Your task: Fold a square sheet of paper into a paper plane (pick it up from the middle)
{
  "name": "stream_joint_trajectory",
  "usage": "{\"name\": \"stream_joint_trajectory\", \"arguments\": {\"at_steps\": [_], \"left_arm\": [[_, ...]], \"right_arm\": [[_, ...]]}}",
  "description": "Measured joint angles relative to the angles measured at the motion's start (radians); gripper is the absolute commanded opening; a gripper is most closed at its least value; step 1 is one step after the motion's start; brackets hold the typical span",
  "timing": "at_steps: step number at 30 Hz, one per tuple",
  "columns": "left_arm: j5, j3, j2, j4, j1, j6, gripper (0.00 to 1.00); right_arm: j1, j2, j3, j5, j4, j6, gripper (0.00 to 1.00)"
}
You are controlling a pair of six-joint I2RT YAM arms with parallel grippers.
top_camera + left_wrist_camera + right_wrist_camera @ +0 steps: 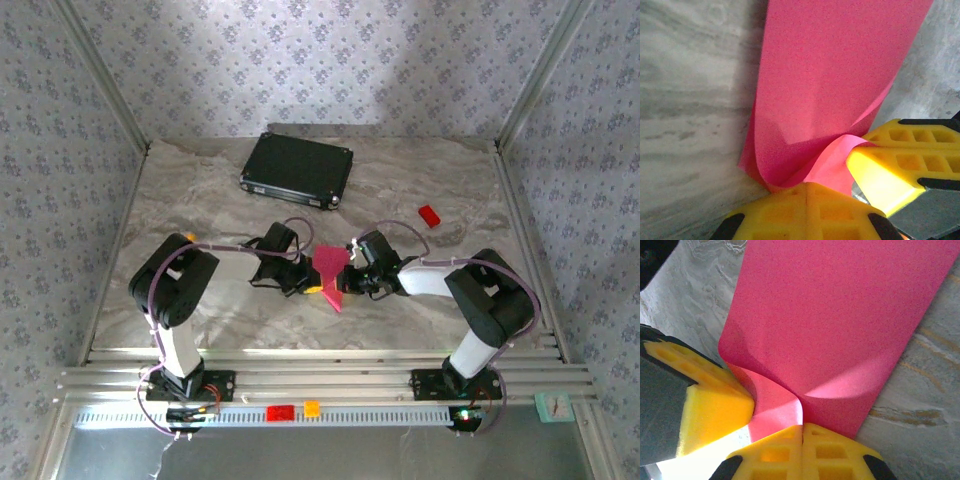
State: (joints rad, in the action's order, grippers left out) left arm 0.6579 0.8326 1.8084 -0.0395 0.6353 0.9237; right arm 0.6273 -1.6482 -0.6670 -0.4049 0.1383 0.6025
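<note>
My left tool [806, 187] and right tool [802, 428] are both clamped on the thin, matte magenta-pink sheet of paper [332, 272] between them. The pinched edge hides inside my yellow pads [771, 456]. The sheet curls smoothly and its far end is cropped.

My left gripper [306, 282] and right gripper [348, 274] are crowding each other mid-table, both clamping the folded pink sheet of paper [331, 268], so no passage is lying open between them. The black case [297, 168] is blocking the far centre, and the small red block [429, 215] is sitting to the far right. The bare table [190, 200] is lying open on the left and along the near edge.
</note>
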Motion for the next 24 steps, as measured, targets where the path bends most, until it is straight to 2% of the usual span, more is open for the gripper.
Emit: {"name": "stream_joint_trajectory", "arguments": {"at_steps": [9,18,21,24], "left_arm": [[-0.008,0.092,-0.021,0.053,0.016,-0.023,0.09],[-0.031,0.077,0.019,0.066,0.048,-0.026,0.06],[-0.041,0.062,0.028,0.065,0.051,-0.037,0.05],[-0.043,0.061,0.028,0.064,0.052,-0.052,0.05]], "right_arm": [[0.000,0.000,0.002,0.000,0.004,0.003,0.00],[0.000,0.000,0.003,0.000,0.007,0.003,0.01],[0.000,0.001,0.003,-0.003,0.008,0.006,0.05],[0.000,0.005,0.002,-0.001,0.003,0.014,0.20]]}}
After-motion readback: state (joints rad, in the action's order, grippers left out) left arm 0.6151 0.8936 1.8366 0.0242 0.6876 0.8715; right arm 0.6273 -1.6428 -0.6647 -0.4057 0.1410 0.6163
